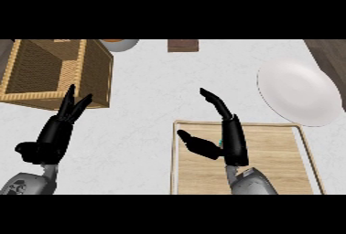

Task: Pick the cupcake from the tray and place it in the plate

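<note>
The pale worktop (155, 105) carries everything. A wicker basket (51, 73) stands just beyond the left hand (54, 132), which rests at the view's left with fingers straight and raised. The wooden tray (277, 160) lies under the right hand (226, 137); the white plate (300, 91) sits beyond that hand and off to its right. The right hand is spread, fingers curved inward, thumb apart, holding nothing visible. The cupcake cannot be seen; only a small teal speck shows beside the palm, likely hiding it. Judged light, soft and crushable, it is best taken by the wrapper's sides, not the top.
</note>
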Robot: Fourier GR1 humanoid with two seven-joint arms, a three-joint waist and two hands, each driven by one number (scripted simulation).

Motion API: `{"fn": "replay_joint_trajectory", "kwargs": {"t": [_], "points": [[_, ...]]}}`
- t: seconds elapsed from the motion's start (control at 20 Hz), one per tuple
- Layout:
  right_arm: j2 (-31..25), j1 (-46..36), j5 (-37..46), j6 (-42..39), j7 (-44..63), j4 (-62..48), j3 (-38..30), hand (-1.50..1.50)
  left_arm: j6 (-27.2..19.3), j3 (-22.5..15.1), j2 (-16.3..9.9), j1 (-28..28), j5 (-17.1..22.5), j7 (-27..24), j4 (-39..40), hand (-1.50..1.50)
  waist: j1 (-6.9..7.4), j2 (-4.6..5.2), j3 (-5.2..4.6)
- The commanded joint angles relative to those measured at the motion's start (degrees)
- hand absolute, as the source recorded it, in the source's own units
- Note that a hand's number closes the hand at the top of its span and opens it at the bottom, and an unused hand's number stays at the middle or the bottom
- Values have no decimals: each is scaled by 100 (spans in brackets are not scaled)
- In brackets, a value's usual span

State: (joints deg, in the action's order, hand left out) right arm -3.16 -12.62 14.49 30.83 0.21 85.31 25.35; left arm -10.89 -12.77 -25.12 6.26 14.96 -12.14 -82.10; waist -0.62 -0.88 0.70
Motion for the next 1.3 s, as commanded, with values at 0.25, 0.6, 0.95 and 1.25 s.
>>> {"fn": "replay_joint_trajectory", "kwargs": {"t": [0.25, 0.6, 0.95, 1.25], "points": [[-331, 1534, 1458, 1006, 210, 1286, 702, -150, 151, 207, -79, -320, 135, 332, 399, 0, -71, 50, -79], [-1478, 1809, 2409, -215, 2016, 1767, 533, -150, 73, 219, 59, -420, 103, 233, 391, 0, -103, 58, -101], [-1908, 1578, 2612, -1838, 3696, 2341, 558, -150, 349, 283, -59, -509, 200, 232, 301, 0, 27, 83, -90], [-1882, 1417, 2623, -2867, 5034, 3064, 630, -150, 256, 288, 36, -398, 77, 293, 371, 0, 21, 92, -84]]}}
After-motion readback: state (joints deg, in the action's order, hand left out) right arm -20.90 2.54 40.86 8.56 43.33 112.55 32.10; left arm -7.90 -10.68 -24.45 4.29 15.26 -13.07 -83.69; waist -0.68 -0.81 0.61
